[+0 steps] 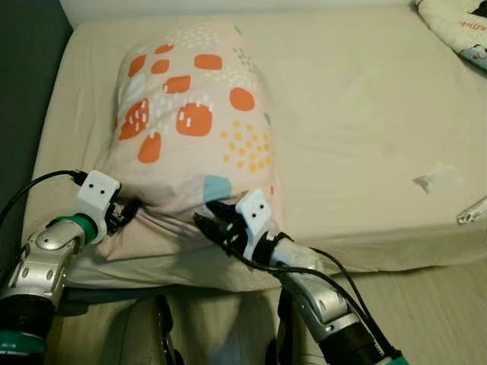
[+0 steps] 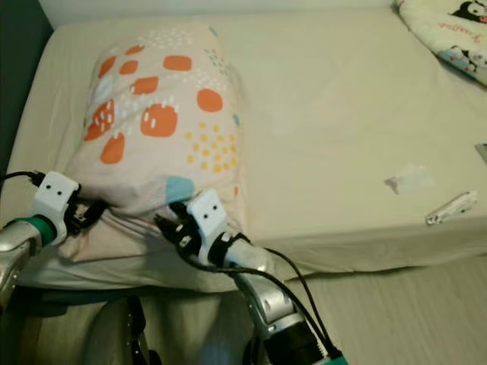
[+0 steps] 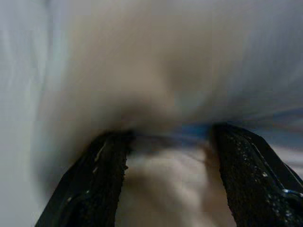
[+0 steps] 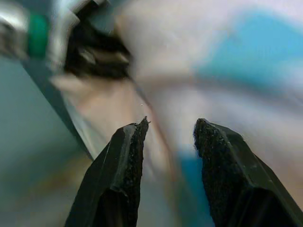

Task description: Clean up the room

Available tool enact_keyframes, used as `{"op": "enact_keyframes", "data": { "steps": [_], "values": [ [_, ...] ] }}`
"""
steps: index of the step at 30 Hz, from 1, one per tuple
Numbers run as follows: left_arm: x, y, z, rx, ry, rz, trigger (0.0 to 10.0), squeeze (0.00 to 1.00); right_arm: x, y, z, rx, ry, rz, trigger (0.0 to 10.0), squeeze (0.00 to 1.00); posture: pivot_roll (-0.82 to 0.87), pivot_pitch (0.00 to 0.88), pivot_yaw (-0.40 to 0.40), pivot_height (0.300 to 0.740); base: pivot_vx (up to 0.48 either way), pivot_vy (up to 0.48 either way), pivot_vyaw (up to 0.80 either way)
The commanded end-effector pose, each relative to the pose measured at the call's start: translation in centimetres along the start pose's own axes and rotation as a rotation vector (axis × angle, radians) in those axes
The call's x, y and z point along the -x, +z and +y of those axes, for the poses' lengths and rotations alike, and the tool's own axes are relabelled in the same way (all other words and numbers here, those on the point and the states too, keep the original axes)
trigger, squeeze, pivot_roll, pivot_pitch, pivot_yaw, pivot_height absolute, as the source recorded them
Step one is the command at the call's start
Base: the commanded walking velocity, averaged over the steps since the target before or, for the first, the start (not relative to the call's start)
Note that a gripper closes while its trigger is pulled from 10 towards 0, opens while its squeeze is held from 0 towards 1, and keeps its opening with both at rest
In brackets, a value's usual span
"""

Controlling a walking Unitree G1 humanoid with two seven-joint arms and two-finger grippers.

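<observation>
We have both claws at the near edge of the pillow (image 1: 190, 122), which lies on the bed (image 1: 358, 99), left gripper (image 3: 165, 156) and right gripper (image 4: 170, 137) both spread, so tidying looks barely begun, with a crumpled tissue (image 1: 434, 179) left beside the pillow.

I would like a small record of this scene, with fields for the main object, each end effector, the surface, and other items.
main object: pillow with orange, yellow and blue shapes, lying on the bed
surface: bed with a cream sheet
left end effector: at the pillow's near left corner, fingers apart with fabric between them
right end effector: at the pillow's near edge by the blue patch, fingers apart
other items: crumpled white scrap on the sheet; patterned blanket at the far right corner; small white item near the bed edge
</observation>
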State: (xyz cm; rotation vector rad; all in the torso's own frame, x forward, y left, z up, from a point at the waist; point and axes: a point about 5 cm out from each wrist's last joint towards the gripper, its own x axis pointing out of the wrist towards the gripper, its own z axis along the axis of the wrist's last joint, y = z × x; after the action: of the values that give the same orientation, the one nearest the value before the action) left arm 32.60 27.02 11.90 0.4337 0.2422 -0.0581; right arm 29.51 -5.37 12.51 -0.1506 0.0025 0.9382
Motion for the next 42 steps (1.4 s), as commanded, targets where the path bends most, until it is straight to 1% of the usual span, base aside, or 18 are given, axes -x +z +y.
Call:
{"op": "enact_keyframes", "data": {
  "steps": [1, 3, 4, 6, 8, 9, 10, 11, 14, 18, 19, 21, 22, 27, 29, 38, 40, 42],
  "values": [
    [0.4, -1.9, -0.2, 0.003, 0.028, 0.077, 10.0, 0.0, 0.4, -0.9, -0.1, 0.002, -0.01, 0.039, 10.0, 0.0, 0.04, 0.168, 0.031, 0.565, 0.0, 0.0, 0.0],
    [0.7, -2.4, -1.3, 0.035, -0.011, 0.09, 10.0, 0.0, 1.3, -1.2, -1.0, 0.003, -0.047, 0.05, 10.0, 0.0, 0.03, 0.164, 0.03, 0.565, 0.0, 0.0, 0.0],
    [1.6, -1.9, -2.8, 0.039, -0.089, 0.064, 10.0, 0.0, 3.1, -0.9, -1.5, -0.028, -0.019, 0.043, 10.0, 0.0, 0.02, 0.16, 0.039, 0.565, 0.0, 0.0, 0.0],
    [2.0, -1.6, -3.2, 0.031, -0.106, 0.05, 10.0, 0.0, 3.6, -0.7, -1.5, -0.034, 0.001, 0.04, 10.0, 0.0, 0.02, 0.16, 0.039, 0.565, 0.0, 0.0, 0.0],
    [4.4, 0.8, -4.3, -0.016, -0.167, -0.053, 10.0, 0.0, 6.5, -1.1, -2.0, -0.032, -0.009, 0.066, 10.0, 0.0, 0.02, 0.158, 0.049, 0.565, 0.0, 0.0, 0.0],
    [4.4, 0.8, -4.3, -0.016, -0.167, -0.053, 10.0, 0.0, 6.5, -1.1, -2.0, -0.032, -0.009, 0.066, 10.0, 0.0, 0.02, 0.158, 0.049, 0.565, 0.0, 0.0, 0.0],
    [5.9, 2.1, -5.0, -0.028, -0.209, -0.109, 10.0, 0.0, 8.1, -1.3, -2.3, -0.027, -0.033, 0.079, 10.0, 0.0, 0.02, 0.158, 0.049, 0.565, 0.0, 0.0, 0.0],
    [5.9, 2.1, -5.0, -0.028, -0.209, -0.109, 10.0, 0.0, 8.1, -1.3, -2.3, -0.027, -0.033, 0.079, 10.0, 0.0, 0.02, 0.158, 0.049, 0.565, 0.0, 0.0, 0.0],
    [7.9, 4.0, -6.1, -0.017, -0.3, -0.204, 10.0, 0.0, 9.5, -1.0, -2.8, -0.077, -0.106, 0.036, 10.0, 0.0, 0.04, 0.153, 0.052, 0.565, 0.0, 0.0, 0.0],
    [8.5, 4.5, -6.5, -0.016, -0.323, -0.23, 10.0, 0.0, 9.9, -0.9, -2.8, -0.091, -0.124, 0.025, 10.0, 0.0, 0.04, 0.153, 0.052, 0.565, 0.0, 0.0, 0.0],
    [9.8, 6.7, -6.9, 0.003, -0.376, -0.328, 10.0, 0.0, 10.3, -0.2, -3.1, -0.142, -0.213, -0.053, 10.0, 0.0, 0.05, 0.142, 0.055, 0.565, 0.0, 0.0, 0.0],
    [9.8, 6.7, -6.9, 0.003, -0.376, -0.328, 10.0, 0.0, 10.3, -0.2, -3.1, -0.142, -0.213, -0.053, 10.0, 0.0, 0.05, 0.142, 0.055, 0.565, 0.0, 0.0, 0.0],
    [10.9, 10.2, -7.3, 0.041, -0.389, -0.479, 10.0, 0.0, 9.6, 1.0, -3.5, -0.271, -0.411, -0.228, 10.0, 0.0, 0.05, 0.128, 0.061, 0.565, 0.0, 0.0, 0.0],
    [9.5, 11.1, -7.6, 0.058, -0.262, -0.511, 10.0, 0.0, 7.6, 2.0, -2.9, -0.385, -0.507, -0.351, 10.0, 0.0, 0.05, 0.111, 0.066, 0.565, 0.0, 0.0, 0.0],
    [7.4, 10.7, -7.5, 0.109, -0.105, -0.463, 10.0, 0.0, 6.7, 2.1, -3.0, -0.409, -0.611, -0.392, 10.0, 0.0, 0.04, 0.094, 0.069, 0.569, 0.0, 0.0, 0.0],
    [6.9, 10.6, -7.4, 0.121, -0.063, -0.44, 10.0, 0.0, 6.7, 2.0, -3.2, -0.411, -0.652, -0.393, 10.0, 0.0, 0.04, 0.094, 0.069, 0.574, 0.0, 0.0, 0.0],
    [5.6, 10.8, -5.2, 0.163, 0.076, -0.414, 10.0, 0.0, 7.6, 1.8, -4.7, -0.391, -0.758, -0.393, 10.0, 0.0, 0.03, 0.068, 0.07, 0.584, 0.0, 0.0, 0.0],
    [5.4, 10.9, -4.6, 0.174, 0.113, -0.415, 10.0, 0.0, 7.8, 1.8, -5.1, -0.385, -0.781, -0.393, 10.0, 0.0, 0.03, 0.068, 0.07, 0.588, 0.0, 0.0, 0.0]
  ]
}}
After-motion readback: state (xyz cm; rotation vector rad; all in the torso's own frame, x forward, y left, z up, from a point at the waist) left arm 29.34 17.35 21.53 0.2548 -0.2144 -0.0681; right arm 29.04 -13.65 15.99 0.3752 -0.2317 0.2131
